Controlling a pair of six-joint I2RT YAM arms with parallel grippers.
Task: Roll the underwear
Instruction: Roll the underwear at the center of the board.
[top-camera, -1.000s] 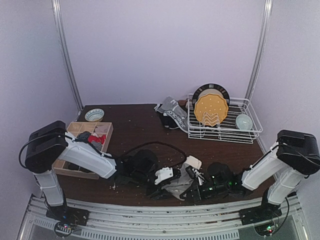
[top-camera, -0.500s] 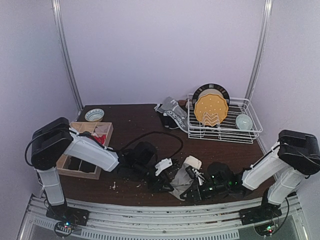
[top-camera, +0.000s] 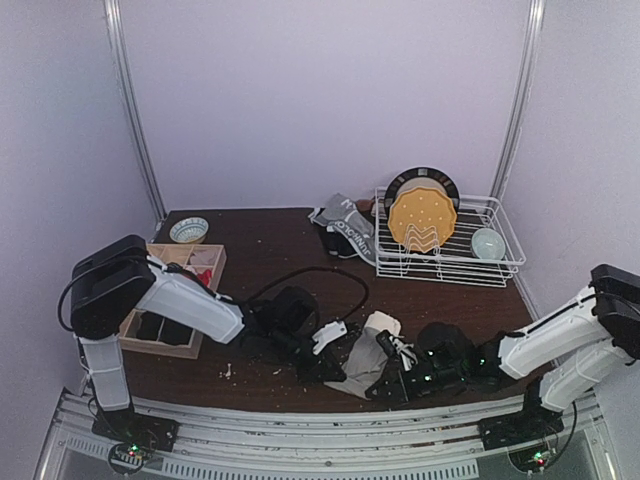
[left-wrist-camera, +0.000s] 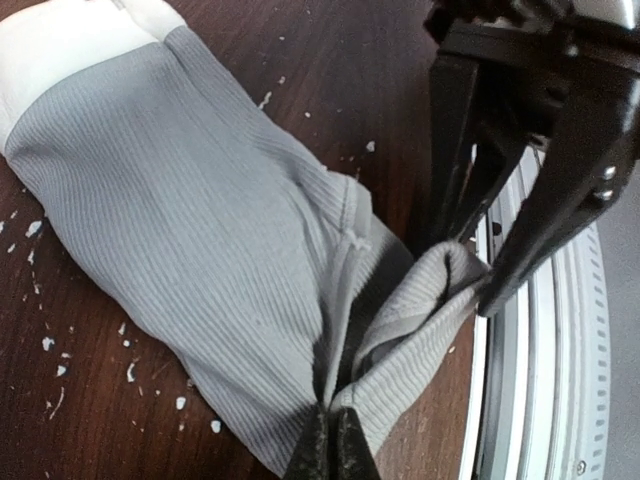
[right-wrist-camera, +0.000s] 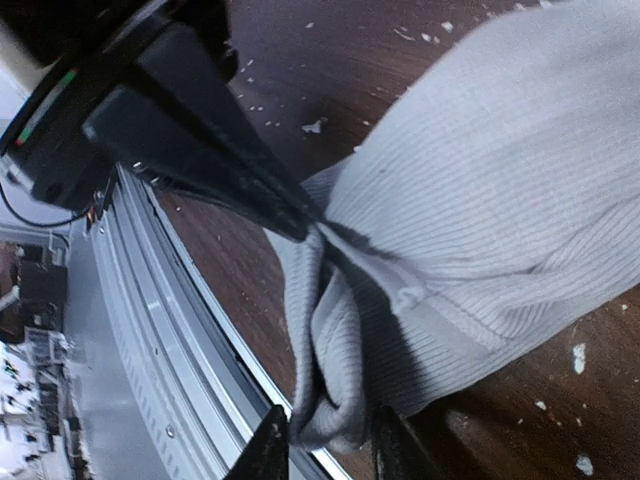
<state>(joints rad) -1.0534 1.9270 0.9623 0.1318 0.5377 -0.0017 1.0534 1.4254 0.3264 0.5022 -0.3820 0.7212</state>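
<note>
One grey ribbed underwear (top-camera: 362, 362) with a white waistband (left-wrist-camera: 60, 55) lies near the table's front edge. My left gripper (left-wrist-camera: 335, 450) (top-camera: 335, 372) is shut on its near hem, bunching the cloth. Beside it the hem is curled into a small fold (right-wrist-camera: 335, 400). That fold sits between the parted fingers of my right gripper (right-wrist-camera: 330, 450) (top-camera: 378, 388). The two grippers face each other, almost touching. More underwear (top-camera: 345, 228) lies heaped at the back, grey with a lettered waistband and a black piece.
A white wire dish rack (top-camera: 500, 262) at the back right holds a yellow plate (top-camera: 422, 222) and a pale bowl (top-camera: 488, 243). A wooden compartment box (top-camera: 150, 342) sits left, with a small bowl (top-camera: 188, 230) behind it. White crumbs dot the table. A metal rail (top-camera: 300, 425) runs along the front edge.
My left gripper has swung right and closed on the hem. My right gripper's jaws have parted around the fold, and that arm's elbow has shifted outward to the right.
</note>
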